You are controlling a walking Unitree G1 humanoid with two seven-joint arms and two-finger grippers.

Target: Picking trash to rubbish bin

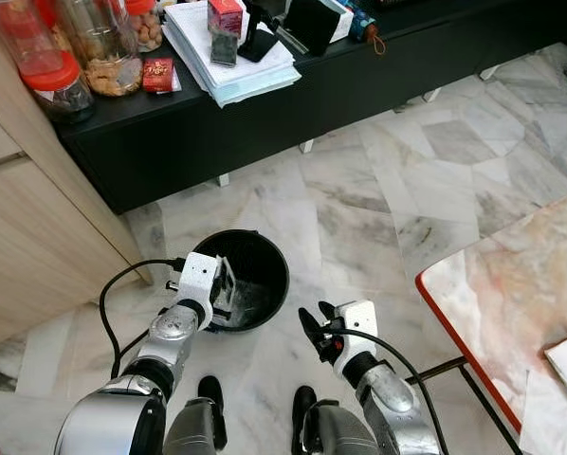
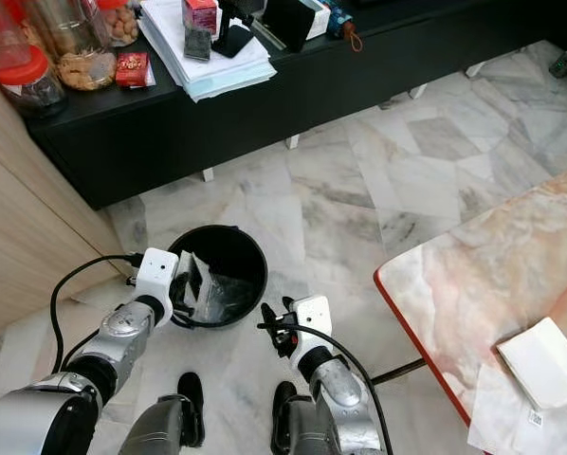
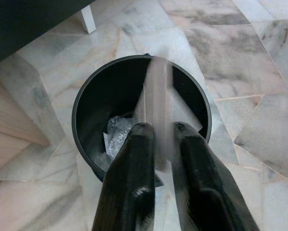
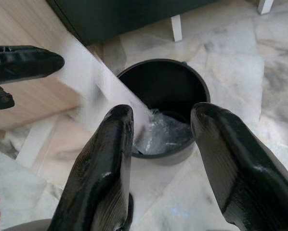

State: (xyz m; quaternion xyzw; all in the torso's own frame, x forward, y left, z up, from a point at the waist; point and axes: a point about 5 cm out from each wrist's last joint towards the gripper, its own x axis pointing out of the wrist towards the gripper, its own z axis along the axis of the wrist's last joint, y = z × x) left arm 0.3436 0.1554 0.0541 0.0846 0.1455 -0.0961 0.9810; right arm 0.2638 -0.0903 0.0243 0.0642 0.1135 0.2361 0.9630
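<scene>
A black round rubbish bin (image 1: 270, 248) stands on the marble floor before me, with crumpled clear plastic (image 3: 116, 136) at its bottom. My left gripper (image 3: 159, 128) hangs over the bin's near left rim, its fingers slightly apart and open. A white cardboard box is between them, blurred, pointing down into the bin; in the right wrist view the box (image 4: 100, 72) streaks from the left fingers (image 4: 26, 62) toward the bin (image 4: 202, 94). My right gripper (image 1: 318, 334) hovers to the right of the bin, open wide and holding nothing.
A low black cabinet (image 1: 293, 114) behind the bin carries stacked papers (image 1: 231, 57) and jars (image 1: 103, 52). A wooden cupboard (image 1: 27, 237) stands at the left. A red-edged marble table (image 1: 511, 284) at the right holds a white box (image 2: 544, 365).
</scene>
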